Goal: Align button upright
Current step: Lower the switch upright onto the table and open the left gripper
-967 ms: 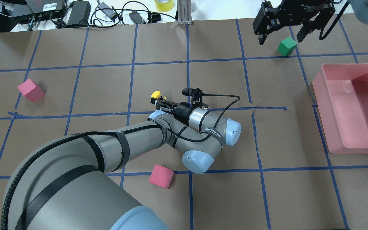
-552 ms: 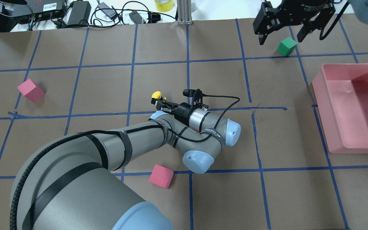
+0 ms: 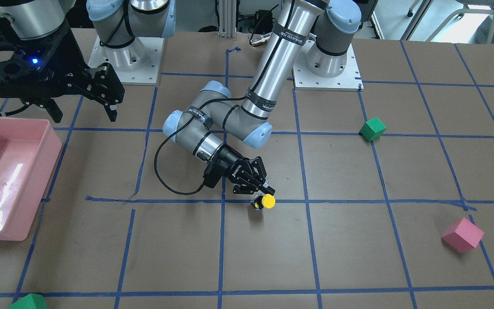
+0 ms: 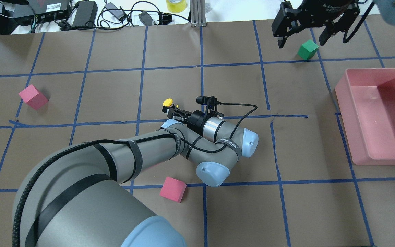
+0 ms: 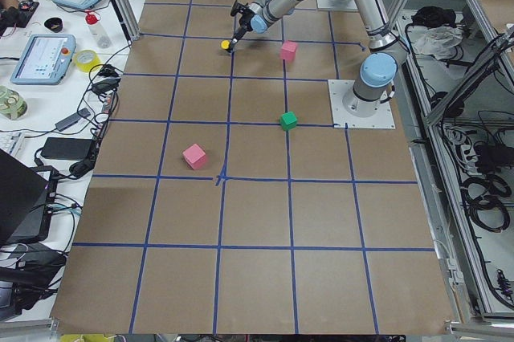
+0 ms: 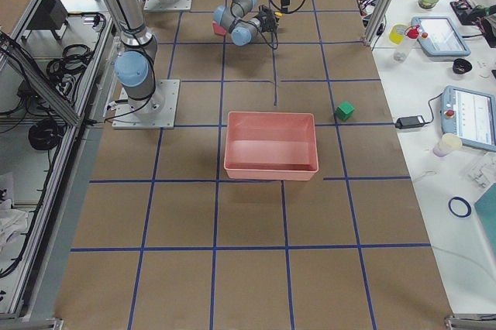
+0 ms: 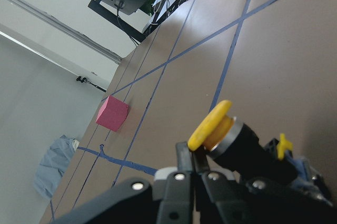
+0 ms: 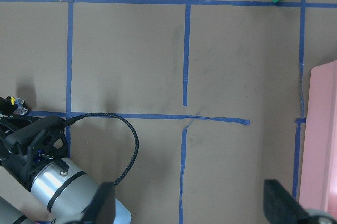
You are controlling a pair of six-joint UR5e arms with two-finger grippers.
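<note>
The button point(image 3: 266, 201) has a round yellow cap and a black body. It is held tilted, just above the brown table near a blue tape line, with its cap pointing sideways and up. It also shows in the overhead view point(image 4: 167, 102) and the left wrist view point(image 7: 231, 134). My left gripper point(image 3: 260, 192) point(image 4: 170, 109) is shut at the edge of the button's cap, low over the table's middle. My right gripper point(image 3: 84, 115) point(image 4: 302, 34) hangs open and empty, high up and far from the button.
A pink bin point(image 4: 346, 116) stands at the right edge. A green cube point(image 4: 308, 49) lies under the right gripper. Pink cubes lie at the left point(image 4: 33, 97) and by the left arm's elbow point(image 4: 172, 189). Cables and power bricks line the far edge.
The left arm's upper links have shifted slightly. The gripper and the button have hardly moved. The right gripper has stayed in place.
</note>
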